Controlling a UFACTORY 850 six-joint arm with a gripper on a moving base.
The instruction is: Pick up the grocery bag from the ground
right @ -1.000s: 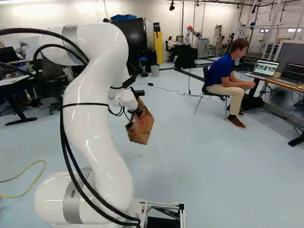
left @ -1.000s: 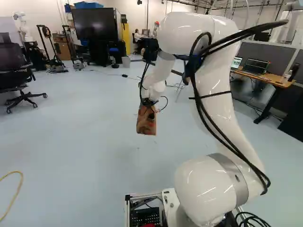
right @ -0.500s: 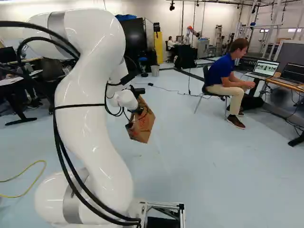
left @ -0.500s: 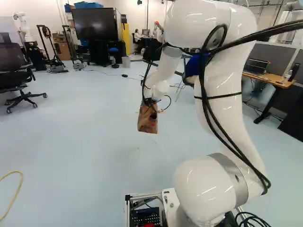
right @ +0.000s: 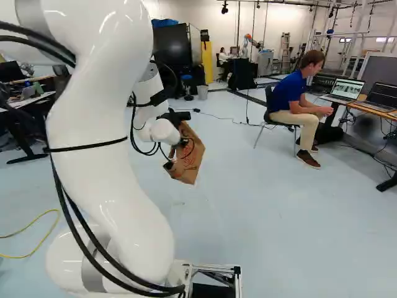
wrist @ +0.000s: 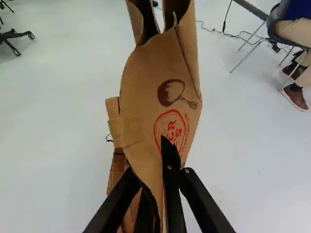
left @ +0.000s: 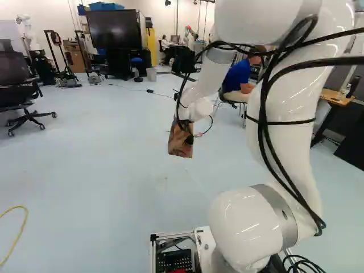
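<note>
In the right base view my gripper (right: 180,146) is partly hidden behind the wrist and cables, with the brown paper grocery bag (right: 188,164) hanging tilted from it above the floor. The same bag (left: 181,144) shows below the white wrist in the left base view. Seen from the wrist, the gripper (wrist: 158,187) is shut on the bag (wrist: 141,87), its paper creased and pinched between the black fingers. Part of the bag, with red and dark print, stretches out ahead of them. The orange pads are hidden.
A person sits on a chair (right: 268,112) at the right of the right base view, beside a desk (right: 372,110) with laptops. An office chair (left: 20,85) stands far left in the left base view. A yellow cable (left: 21,227) lies on the floor.
The arm's elbow has risen and drawn back toward the base cameras. My gripper has shifted slightly right and up in the left base view, the bag moving with it. The base has not moved.
</note>
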